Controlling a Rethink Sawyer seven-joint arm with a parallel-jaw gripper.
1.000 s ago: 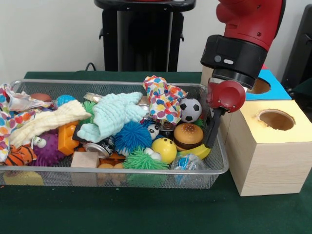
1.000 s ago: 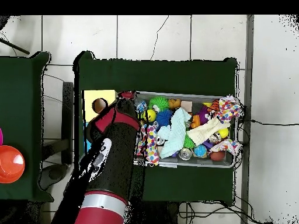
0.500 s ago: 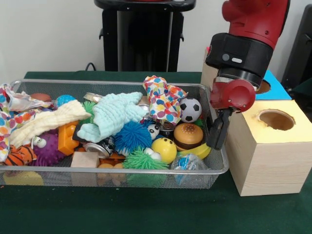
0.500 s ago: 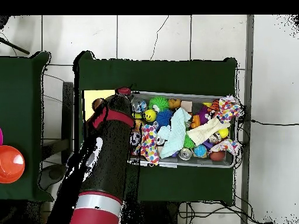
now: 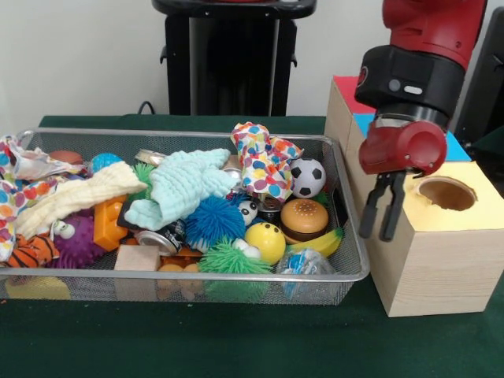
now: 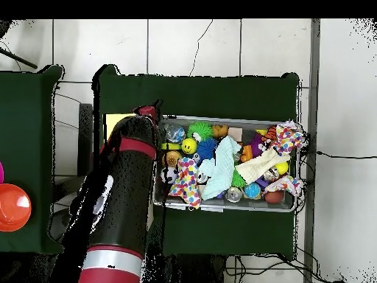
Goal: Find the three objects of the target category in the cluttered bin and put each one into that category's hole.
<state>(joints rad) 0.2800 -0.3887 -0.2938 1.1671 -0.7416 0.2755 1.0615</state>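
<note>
**Out of the bin, over to the yellow box**

My gripper (image 5: pixel 381 219) has left the wire bin (image 5: pixel 351 236), where a second ago its fingers hung just inside the right wall beside the banana (image 5: pixel 321 242). Now it sits further right, in front of the yellow-topped box (image 5: pixel 429 252), left of its hole (image 5: pixel 447 193). My fingers stand wide apart, holding nothing.
</note>
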